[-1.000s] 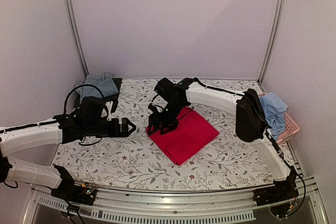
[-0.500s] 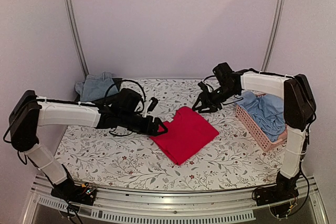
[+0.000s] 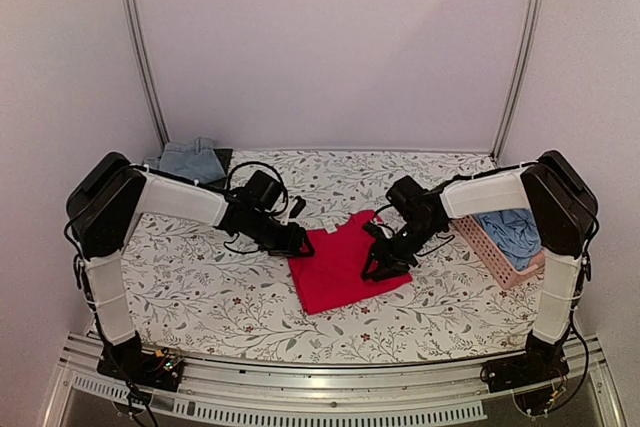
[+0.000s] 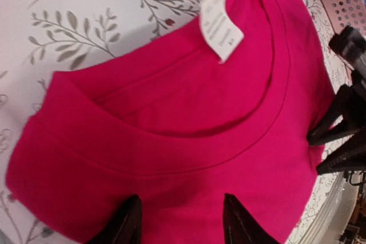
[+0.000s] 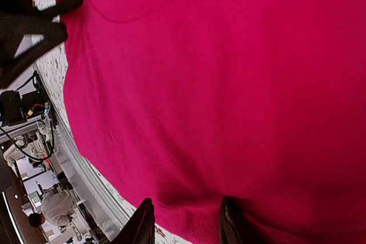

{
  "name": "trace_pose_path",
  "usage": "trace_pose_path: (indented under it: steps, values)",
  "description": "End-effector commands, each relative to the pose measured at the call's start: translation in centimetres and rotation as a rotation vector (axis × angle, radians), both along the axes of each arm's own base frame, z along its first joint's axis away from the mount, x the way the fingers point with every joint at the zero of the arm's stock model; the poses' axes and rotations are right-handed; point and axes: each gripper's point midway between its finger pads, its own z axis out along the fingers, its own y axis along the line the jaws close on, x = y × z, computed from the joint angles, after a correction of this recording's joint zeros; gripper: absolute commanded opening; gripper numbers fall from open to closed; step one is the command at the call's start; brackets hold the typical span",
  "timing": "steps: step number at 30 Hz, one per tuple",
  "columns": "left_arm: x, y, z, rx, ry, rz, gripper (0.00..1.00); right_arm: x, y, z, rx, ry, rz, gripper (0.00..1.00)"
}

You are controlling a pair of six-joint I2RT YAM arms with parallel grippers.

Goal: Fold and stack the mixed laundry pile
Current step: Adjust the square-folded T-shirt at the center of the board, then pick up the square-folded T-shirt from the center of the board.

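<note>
The T-shirt point(image 3: 340, 267) lies mid-worktop point(image 3: 200, 292), the left gripper point(image 3: 300, 242) at its left edge, the right gripper point(image 3: 378, 267) at its right. A basket point(image 3: 488, 250) further right holds a shirt point(image 3: 512, 227); another garment point(image 3: 190, 159) lies back-left.

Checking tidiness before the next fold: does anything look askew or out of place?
The red shirt lies folded but skewed, its edges at an angle to the table. The light blue shirt sits crumpled and unfolded in the pink basket. Nothing looks spilled or damaged.

red garment point(image 3: 340, 262): bright red, folded flat, round neckline and white tag facing up, on the desk left of pink basket point(image 3: 490, 259) | light blue shirt point(image 3: 510, 232): crumpled, inside that basket
</note>
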Motion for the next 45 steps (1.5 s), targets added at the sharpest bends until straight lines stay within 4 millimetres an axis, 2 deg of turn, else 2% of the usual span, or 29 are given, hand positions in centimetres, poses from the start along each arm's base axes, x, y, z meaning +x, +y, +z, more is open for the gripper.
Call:
trace_pose_path:
  steps: [1,3,5,7,10,13,16,20,24,27,37,40,43,45]
  values:
    - [3.0,2.9,0.9,0.025,-0.024,0.045,0.53,0.7,1.6,2.8,-0.047,-0.139,0.016,0.4]
    - [3.5,3.1,3.4,-0.031,-0.046,0.059,0.63,2.6,2.2,5.7,-0.082,-0.291,0.023,0.4]
    - [3.5,3.8,5.9,-0.1,-0.057,0.108,0.72,3.2,3.5,9.1,-0.077,-0.422,0.057,0.4]
    - [3.1,4.9,7.8,-0.17,-0.053,0.181,0.81,2.2,5.6,11.2,-0.062,-0.516,0.122,0.4]
    - [2.0,7.0,8.9,-0.24,-0.032,0.274,0.92,-1.0,8.8,12.0,-0.045,-0.628,0.265,0.43]
    - [0.7,8.7,8.4,-0.265,0.009,0.349,0.99,-4.5,11.1,10.8,-0.057,-0.696,0.422,0.47]
    - [-0.8,9.8,7.7,-0.288,0.056,0.417,1.0,-7.0,12.5,9.2,-0.09,-0.752,0.528,0.46]
    - [-2.6,10.8,7.2,-0.354,0.096,0.496,1.0,-8.4,13.1,6.9,-0.143,-0.809,0.597,0.44]
    - [-3.3,11.8,7.1,-0.371,0.082,0.535,1.0,-8.6,14.5,6.2,-0.133,-0.864,0.633,0.44]
    - [-3.5,12.4,6.9,-0.352,0.071,0.554,1.0,-7.7,14.9,5.0,-0.184,-0.9,0.646,0.43]
    - [-3.4,14.0,5.3,-0.328,0.111,0.7,1.0,-8.2,15.1,-0.7,-0.244,-0.906,0.747,0.36]
    - [-3.7,13.9,4.5,-0.373,0.157,0.736,1.0,-7.9,15.1,-1.9,-0.27,-0.912,0.764,0.28]
    - [-3.8,13.6,3.7,-0.423,0.201,0.767,1.0,-7.4,15.5,-1.2,-0.267,-0.946,0.763,0.16]
    - [-3.6,13.2,3.6,-0.436,0.214,0.764,1.0,-7.1,16.0,0.2,-0.247,-0.979,0.765,0.05]
